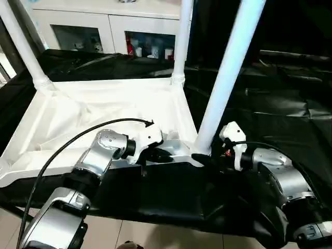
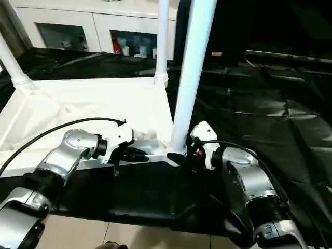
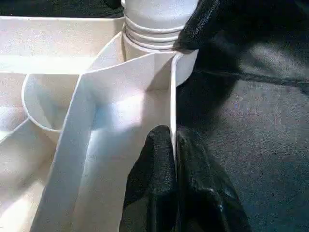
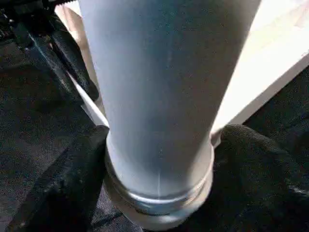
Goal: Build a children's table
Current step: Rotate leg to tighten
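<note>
- Risk: near-right leg (image 1: pixel 228 72) looks tilted in the head views. If its threaded base isn't seated square in the corner socket (image 4: pixel 159 205), it could cross-thread or jam. That's my read, can't confirm seating from here.
- Risk: right tool (image 2: pixel 179 157) stands spread, fingers on either side of the leg base, as the right wrist view shows. Whether the pads actually bear on the leg I can't tell. If they don't, nothing braces the leg and it could lean further or pop out.
- Risk: left tool (image 1: pixel 163 154) is pressed together, pinching the thin rim wall of the tabletop (image 1: pixel 104 111). The wall is narrow, so the pinch could slip if the top shifts on the black sheet (image 1: pixel 290 114) covering the worktop.
- Risk: left arm's cable (image 1: pixel 67 145) arcs over the tabletop and could snag on a rib or the rim.
- Layout: tabletop lies upside down on the worktop, ribbed side up. Far-left leg (image 1: pixel 21 41) and far-right leg (image 1: pixel 182 36) stand in their sockets.
- Left tool sits on the near rim, just beside the near-right corner; right tool is at that corner, straddling the leg base.
- White cabinet (image 1: pixel 104 23) behind, well apart.
</note>
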Robot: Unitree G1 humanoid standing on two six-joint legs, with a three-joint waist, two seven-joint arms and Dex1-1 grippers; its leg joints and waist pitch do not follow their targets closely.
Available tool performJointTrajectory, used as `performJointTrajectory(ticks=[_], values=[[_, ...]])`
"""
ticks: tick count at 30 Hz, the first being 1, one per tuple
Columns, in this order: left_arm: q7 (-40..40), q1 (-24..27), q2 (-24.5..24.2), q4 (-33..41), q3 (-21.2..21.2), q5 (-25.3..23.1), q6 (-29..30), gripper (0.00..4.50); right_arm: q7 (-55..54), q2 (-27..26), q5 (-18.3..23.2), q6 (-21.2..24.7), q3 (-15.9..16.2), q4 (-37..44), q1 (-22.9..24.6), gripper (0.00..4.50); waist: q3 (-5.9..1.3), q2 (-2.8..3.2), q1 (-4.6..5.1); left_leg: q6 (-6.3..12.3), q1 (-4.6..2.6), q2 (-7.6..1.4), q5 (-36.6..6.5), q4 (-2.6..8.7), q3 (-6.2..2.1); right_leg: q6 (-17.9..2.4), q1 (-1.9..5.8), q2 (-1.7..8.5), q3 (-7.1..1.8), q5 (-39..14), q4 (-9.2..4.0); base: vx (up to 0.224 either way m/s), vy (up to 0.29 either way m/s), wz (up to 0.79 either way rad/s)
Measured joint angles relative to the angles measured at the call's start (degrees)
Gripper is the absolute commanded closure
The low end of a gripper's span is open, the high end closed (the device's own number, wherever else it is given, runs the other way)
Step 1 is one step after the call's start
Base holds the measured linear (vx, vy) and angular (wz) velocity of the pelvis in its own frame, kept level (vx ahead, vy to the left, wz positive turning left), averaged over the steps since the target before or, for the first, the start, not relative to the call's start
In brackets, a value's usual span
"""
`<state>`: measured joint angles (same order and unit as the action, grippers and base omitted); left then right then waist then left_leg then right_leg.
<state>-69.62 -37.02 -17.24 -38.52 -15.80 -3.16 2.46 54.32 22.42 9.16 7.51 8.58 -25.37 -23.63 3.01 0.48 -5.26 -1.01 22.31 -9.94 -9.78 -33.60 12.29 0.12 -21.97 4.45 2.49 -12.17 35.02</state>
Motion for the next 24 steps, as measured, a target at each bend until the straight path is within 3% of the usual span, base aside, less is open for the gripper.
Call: performJointTrajectory(ticks=[11, 15, 18, 24], values=[[0.2, 0.4, -0.2, 1.1, 0.1, 0.1, 1.1, 4.5, 0.1, -0.8, 0.2, 0.0, 0.1, -0.1, 0.0, 1.75, 0.01, -0.01, 0.15, 0.0, 0.03, 0.0, 0.0, -0.02, 0.0, 0.0, -0.02, 0.0, 0.0, 0.0, 0.0, 0.0, 0.0, 0.0], [6.9, -1.4, 2.3, -1.9, 0.5, -1.3, 1.1, 4.5, -10.6, -5.1, -0.6, -1.0, -2.3, -3.5, -0.7, 1.79, 0.0, -0.01, 0.47, 0.0, -0.01, 0.02, 0.0, -0.11, 0.0, 0.0, 0.01, 0.0, -0.06, 0.0, 0.03, 0.0, 0.0, 0.0], [15.5, -4.3, 6.6, -6.9, 0.6, -3.1, 1.1, 4.5, -24.0, -10.4, -1.1, -1.3, -5.9, -6.9, -2.0, 1.8, -0.04, 0.01, 0.56, 0.0, -0.14, 0.03, 0.0, -0.13, 0.02, 0.0, 0.11, 0.01, -0.11, 0.0, 0.03, 0.0, 0.0, 0.0], [24.3, -6.8, 11.3, -11.4, 0.7, -4.6, 1.3, 4.5, -39.8, -16.3, -2.7, -1.3, -9.1, -9.1, -3.6, 1.8, -0.19, 0.22, 0.3, -0.01, -0.26, 0.06, 0.0, -0.06, 0.05, 0.0, 0.22, 0.03, -0.12, 0.0, -0.01, 0.0, 0.0, 0.0]])
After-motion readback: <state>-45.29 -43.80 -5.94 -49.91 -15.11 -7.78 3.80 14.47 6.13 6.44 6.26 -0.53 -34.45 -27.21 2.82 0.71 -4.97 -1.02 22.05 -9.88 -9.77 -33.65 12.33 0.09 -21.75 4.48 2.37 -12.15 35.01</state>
